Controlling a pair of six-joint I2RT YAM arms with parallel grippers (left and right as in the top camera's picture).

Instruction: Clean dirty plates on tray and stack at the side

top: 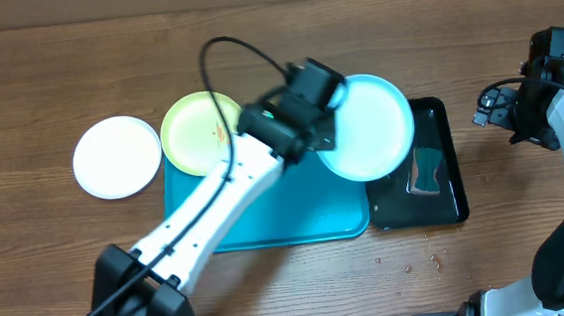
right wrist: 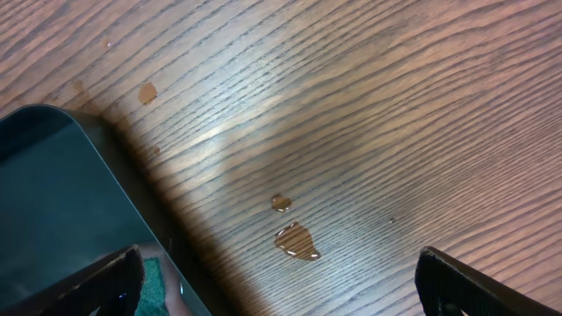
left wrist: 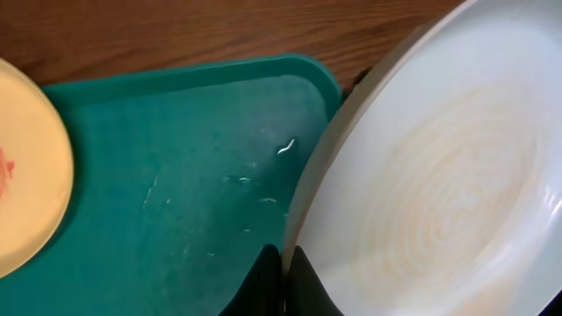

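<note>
Left gripper (left wrist: 283, 266): fingers pressing together on the rim of the blue plate (top: 374, 122), pinching its edge on the side nearest the tray's middle.

Blue plate: sitting over the far right corner of the tray (top: 296, 212), overhanging the tray's right rim and reaching across to the black tray (top: 440, 117). In the left wrist view the face is showing faint tan swirls. Whether the plate is resting on anything or hanging clear cannot be told.

Left arm (top: 206, 208): white, lying diagonally across the tray from its near left corner to its far right corner, with a black cable looping above the wrist.

Tray: turquoise, lying at the middle of the table (top: 37, 75), its floor showing pale scuffs and specks.

Yellow-green plate (top: 195, 129): lying on the tray's far left corner, overhanging the far rim, carrying an orange-red smear (top: 219, 133) on the side facing the tray's middle.

White plate (top: 118, 157): lying on the table just left of the tray, just beside the yellow-green plate.

Black tray: lying against the tray's right rim, holding a dark green pad (top: 424, 173).

Right gripper (right wrist: 277, 268): fingers standing wide apart and holding nothing, hovering over bare wood to the right of the tray, past the black tray's corner.

Droplets (right wrist: 294, 239): lying on the wood under the right gripper.
</note>
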